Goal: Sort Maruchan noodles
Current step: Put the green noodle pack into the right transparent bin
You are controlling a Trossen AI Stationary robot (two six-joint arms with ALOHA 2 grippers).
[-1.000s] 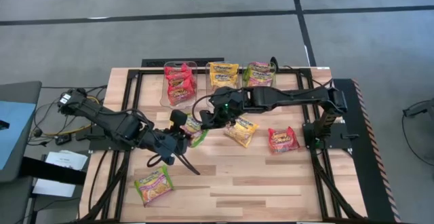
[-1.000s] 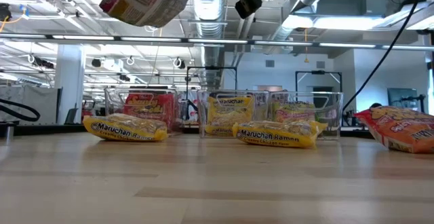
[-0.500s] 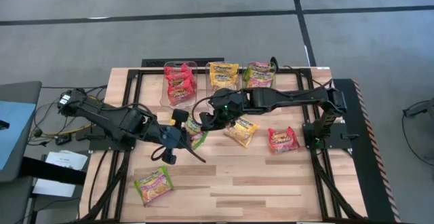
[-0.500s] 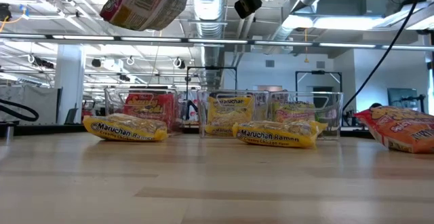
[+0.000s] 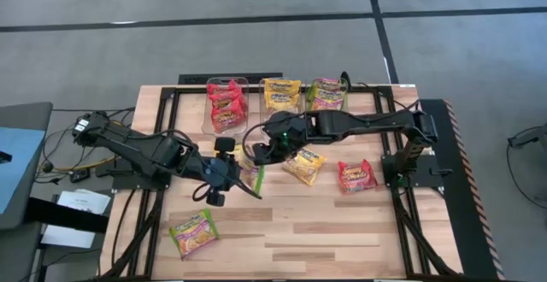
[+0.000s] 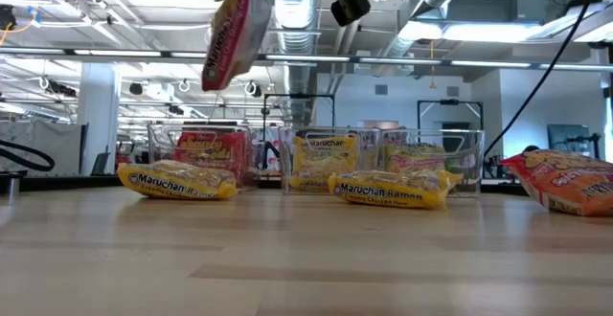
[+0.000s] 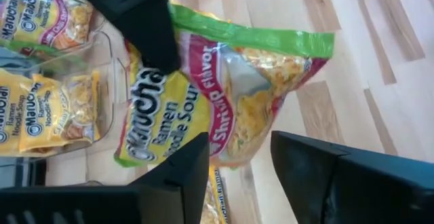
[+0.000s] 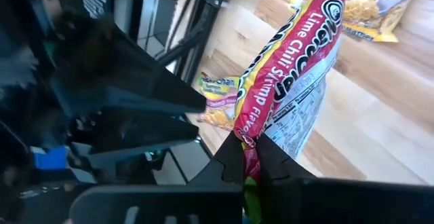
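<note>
The right gripper is clamped on one edge of the green-and-pink noodle packet. The packet hangs edge-on above the table, its long axis near vertical in the low view; from the high view part of its printed face shows between the grippers.

The left gripper has its fingers apart, one on each side of the packet's lower part, with the printed face toward its camera. Whether the fingers touch the packet cannot be told.

The right arm reaches across the table from its base to the packet, nearly level. The left arm extends from the opposite side and meets it at the packet.

Relative to the hanging packet: three clear bins stand beyond it along the table's far edge, two yellow packets lie just beside it, a red packet lies farther off, and another green-and-pink packet lies well apart near the front edge.
</note>
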